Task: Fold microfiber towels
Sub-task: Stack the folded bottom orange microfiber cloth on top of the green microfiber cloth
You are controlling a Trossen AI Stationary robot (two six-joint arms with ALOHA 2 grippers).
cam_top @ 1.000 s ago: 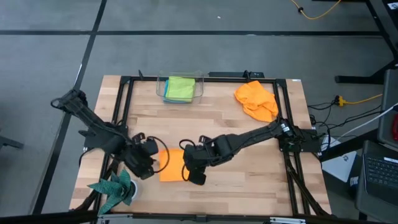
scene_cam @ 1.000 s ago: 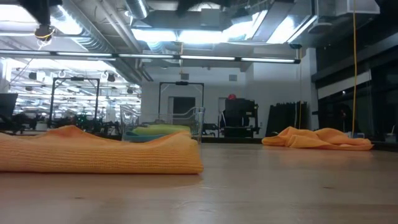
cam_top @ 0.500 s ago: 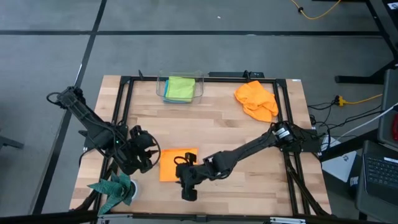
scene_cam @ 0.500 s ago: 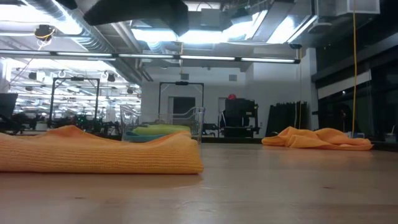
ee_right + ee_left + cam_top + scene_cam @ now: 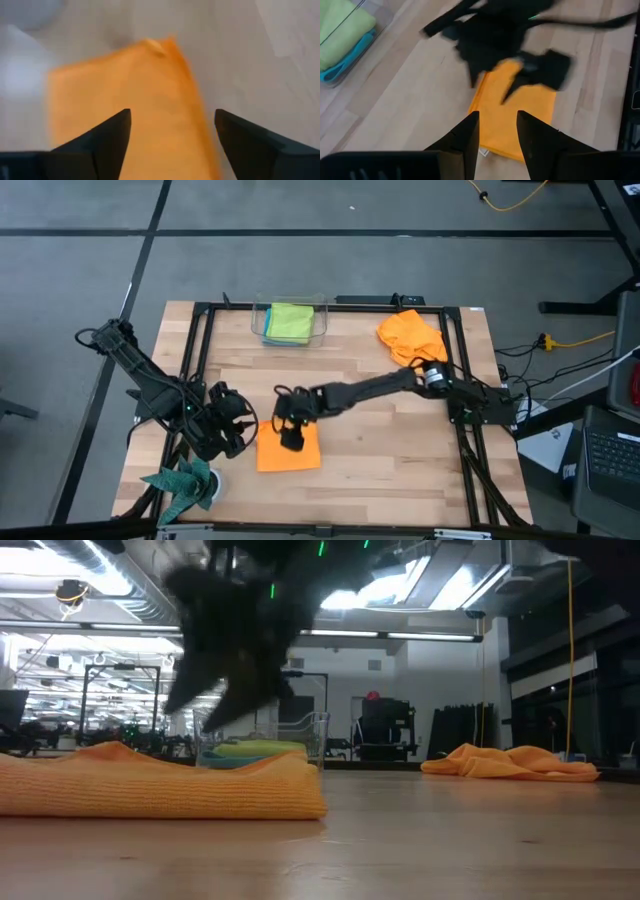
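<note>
Orange folded towel [image 5: 288, 450] now lies released under the right gripper [image 5: 290, 438], whose fingers have sprung wide apart, so this fold looks finished.

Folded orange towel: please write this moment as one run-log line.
folded orange towel: flat on table | right gripper: open, above it, empty | left gripper: beside it, empty | crumpled orange towel: not yet folded

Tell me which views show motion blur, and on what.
Low view: the right arm is a dark smear above the folded orange towel, which stays sharp. Left wrist view: the right gripper is smeared over that towel. Right wrist view: towel and table are soft. High view: sharp.
</note>
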